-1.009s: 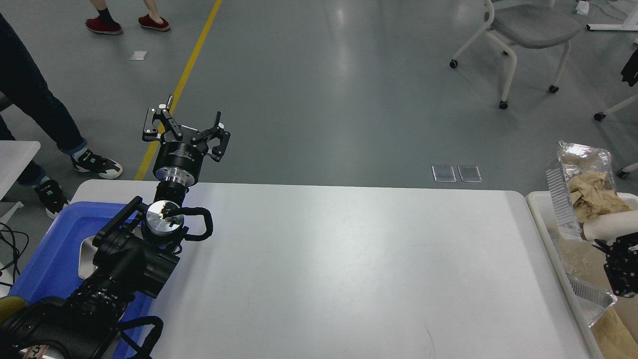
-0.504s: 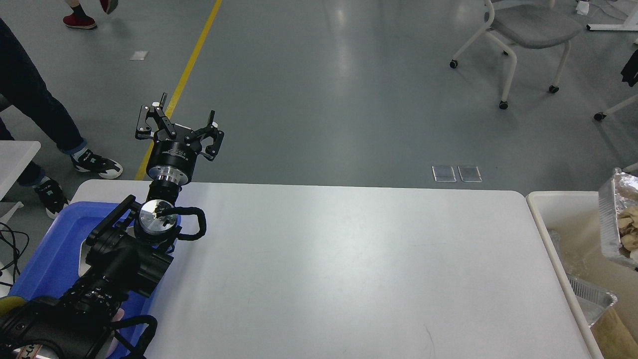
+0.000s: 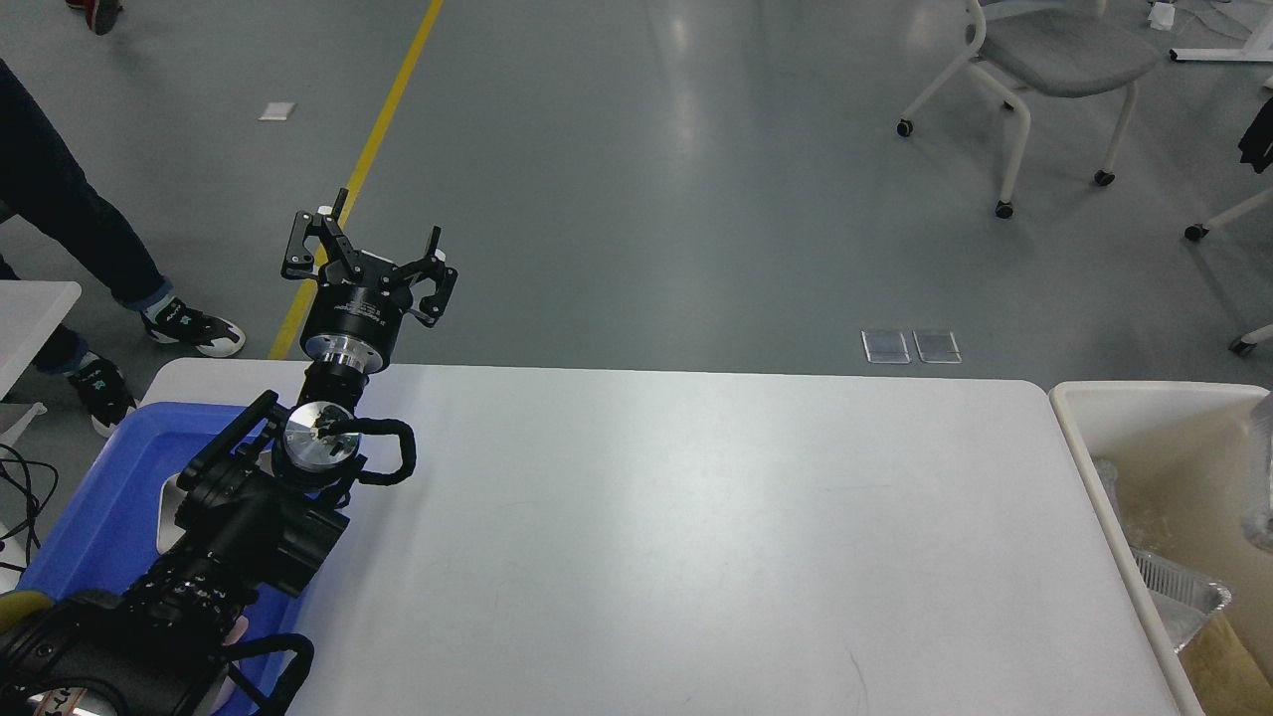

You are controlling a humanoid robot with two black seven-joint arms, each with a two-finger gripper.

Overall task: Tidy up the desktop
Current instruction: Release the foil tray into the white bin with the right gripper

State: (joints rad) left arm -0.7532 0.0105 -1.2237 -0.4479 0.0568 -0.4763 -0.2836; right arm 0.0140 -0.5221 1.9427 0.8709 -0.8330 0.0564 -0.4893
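The desktop (image 3: 696,537) is a wide white tabletop with rounded corners, bare across its whole visible surface. My left gripper (image 3: 368,249) is raised above the table's far left corner, its two fingers spread apart with nothing between them. My left arm comes in from the lower left, over the blue tray (image 3: 109,497). My right gripper is out of view past the right edge. A sliver of a foil container (image 3: 1263,497) shows at the right edge above the bin.
A cream-white bin (image 3: 1084,418) stands against the table's right end, holding a foil tray (image 3: 1179,597) and brown paper. A person's legs (image 3: 60,219) stand at the far left. An office chair (image 3: 1054,70) is at the back right.
The foil container with brown paper and my right gripper have moved right, out of view. My left gripper swayed slightly left and back, staying open.
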